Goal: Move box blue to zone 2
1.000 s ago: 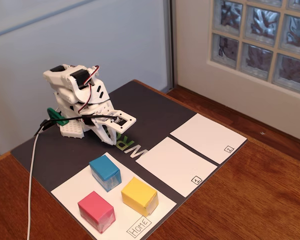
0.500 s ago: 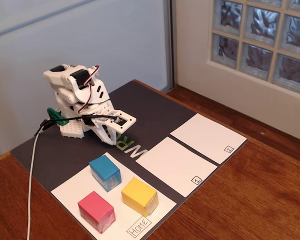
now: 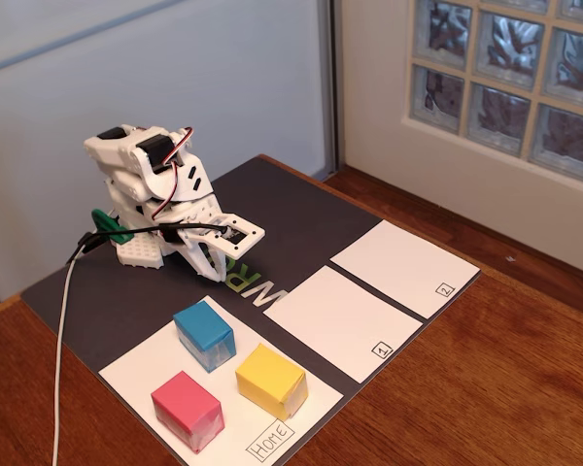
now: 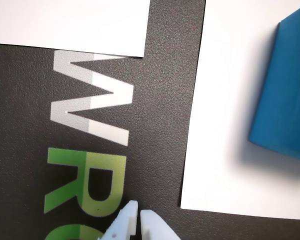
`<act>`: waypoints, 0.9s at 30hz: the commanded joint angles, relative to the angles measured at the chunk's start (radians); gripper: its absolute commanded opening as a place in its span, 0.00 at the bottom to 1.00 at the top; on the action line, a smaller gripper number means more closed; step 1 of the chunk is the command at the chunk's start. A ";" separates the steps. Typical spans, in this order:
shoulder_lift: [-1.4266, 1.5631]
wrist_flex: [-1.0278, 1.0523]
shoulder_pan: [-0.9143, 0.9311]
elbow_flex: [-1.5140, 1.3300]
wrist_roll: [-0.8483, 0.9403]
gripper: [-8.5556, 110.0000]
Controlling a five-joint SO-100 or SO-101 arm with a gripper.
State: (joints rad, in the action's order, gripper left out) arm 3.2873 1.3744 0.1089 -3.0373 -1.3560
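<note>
Blue box [image 3: 205, 333] sits on the Home sheet [image 3: 141, 365] just in front of the folded arm's pressed-together jaws, zone 2 [image 3: 404, 267] far right.

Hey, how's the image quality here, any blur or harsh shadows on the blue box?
Fixed view: sharp, even daylight, the blue box casting almost no shadow. Wrist view: the box is soft-edged and cropped, with a diffuse shadow on the Home sheet; the mat lettering is sharper.
</note>
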 commanded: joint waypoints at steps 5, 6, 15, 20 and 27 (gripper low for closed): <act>0.052 0.044 0.072 -0.002 -0.060 0.07; 0.051 0.043 0.092 -0.002 -0.092 0.07; -0.086 -0.005 0.100 0.176 -0.169 0.07; -0.471 -0.040 0.138 0.417 -0.029 0.07; -0.761 -0.075 0.192 0.672 0.005 0.07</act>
State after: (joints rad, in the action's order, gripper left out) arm 2.6185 1.3177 0.2853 -2.4820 -1.3606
